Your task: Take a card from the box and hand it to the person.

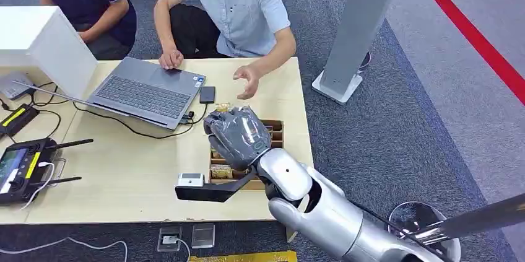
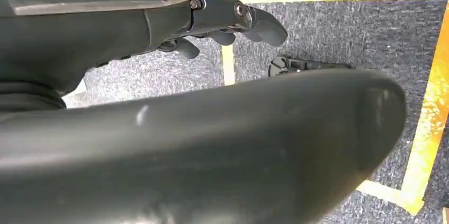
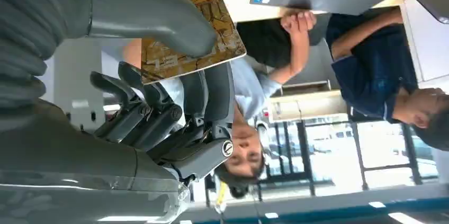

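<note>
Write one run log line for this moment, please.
right robot hand: holds card | box: below it | person's hand: open, near | left robot hand: hangs, empty

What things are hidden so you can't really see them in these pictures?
- Box in the head view: the right hand covers most of it.
- Card in the right wrist view: the thumb hides part of its print.
- Left hand in the left wrist view: a dark body part hides its palm.

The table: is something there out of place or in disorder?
Nothing stands out. The card box sits flat on the table, and the right hand pinches one card intact.
</note>
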Robot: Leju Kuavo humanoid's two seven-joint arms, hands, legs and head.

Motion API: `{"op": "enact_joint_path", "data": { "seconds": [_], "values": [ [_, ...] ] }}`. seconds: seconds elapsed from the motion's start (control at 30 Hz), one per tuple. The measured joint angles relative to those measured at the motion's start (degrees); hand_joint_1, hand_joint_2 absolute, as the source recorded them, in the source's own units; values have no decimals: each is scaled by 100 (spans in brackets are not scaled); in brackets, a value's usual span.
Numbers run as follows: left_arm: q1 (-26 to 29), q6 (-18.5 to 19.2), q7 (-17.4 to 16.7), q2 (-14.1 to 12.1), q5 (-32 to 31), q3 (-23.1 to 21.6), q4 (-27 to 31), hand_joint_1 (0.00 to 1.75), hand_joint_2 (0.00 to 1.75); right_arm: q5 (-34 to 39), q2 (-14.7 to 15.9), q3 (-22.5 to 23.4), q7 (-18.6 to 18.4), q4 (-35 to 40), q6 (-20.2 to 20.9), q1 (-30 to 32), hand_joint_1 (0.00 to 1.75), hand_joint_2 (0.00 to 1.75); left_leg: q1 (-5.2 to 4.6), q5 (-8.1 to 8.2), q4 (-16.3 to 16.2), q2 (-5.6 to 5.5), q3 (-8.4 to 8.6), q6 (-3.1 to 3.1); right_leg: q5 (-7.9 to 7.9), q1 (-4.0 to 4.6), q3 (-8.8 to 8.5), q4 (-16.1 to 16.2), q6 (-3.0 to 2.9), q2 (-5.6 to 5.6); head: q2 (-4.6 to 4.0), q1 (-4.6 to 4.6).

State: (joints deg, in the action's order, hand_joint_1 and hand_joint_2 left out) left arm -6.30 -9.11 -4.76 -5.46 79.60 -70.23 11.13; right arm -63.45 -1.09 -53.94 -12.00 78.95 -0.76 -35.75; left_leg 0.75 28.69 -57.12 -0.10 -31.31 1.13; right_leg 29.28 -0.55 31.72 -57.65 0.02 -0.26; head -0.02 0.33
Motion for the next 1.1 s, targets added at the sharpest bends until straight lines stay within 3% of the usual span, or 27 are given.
{"op": "enact_joint_path", "data": {
  "seconds": [0.27, 0.5, 0.87, 0.9, 1.1],
  "values": [
    [-15, 9, 2, 0, -44, -94, 0, 0, 0, 254, -31, -181, 208, -383, -92, -761, 175, 175, 0, -2, 0, -1, 0, 1, -2, 0, -2, -2, -1, 0, 0, -4],
    [-72, 11, 33, -2, 13, -188, 0, 0, 0, 691, -440, -350, 411, -1966, -711, -1717, 175, 175, 0, -4, 0, -3, -2, 1, -2, 0, -2, -8, -1, -2, 0, -9],
    [-69, 31, 63, -39, 107, -240, 0, 0, 0, 763, -1113, -568, 361, -4018, -663, -2423, 175, 175, 0, -4, 0, -3, -2, 1, -2, 0, 0, -8, -1, -3, 0, 0],
    [-69, 50, 61, -50, 129, -240, 0, 0, 0, 704, -1211, -605, 356, -4252, -586, -2434, 0, 175, 0, -4, 0, -3, -1, 1, -2, 0, 0, -8, -1, -3, 0, -2],
    [-66, 72, 68, -68, 144, -240, 0, 0, 0, 724, -1425, -723, 363, -4754, -584, -2450, 0, 175, 0, -4, 0, -3, 0, 1, -2, 0, -1, -8, -2, -3, 0, -5]
  ]
}}
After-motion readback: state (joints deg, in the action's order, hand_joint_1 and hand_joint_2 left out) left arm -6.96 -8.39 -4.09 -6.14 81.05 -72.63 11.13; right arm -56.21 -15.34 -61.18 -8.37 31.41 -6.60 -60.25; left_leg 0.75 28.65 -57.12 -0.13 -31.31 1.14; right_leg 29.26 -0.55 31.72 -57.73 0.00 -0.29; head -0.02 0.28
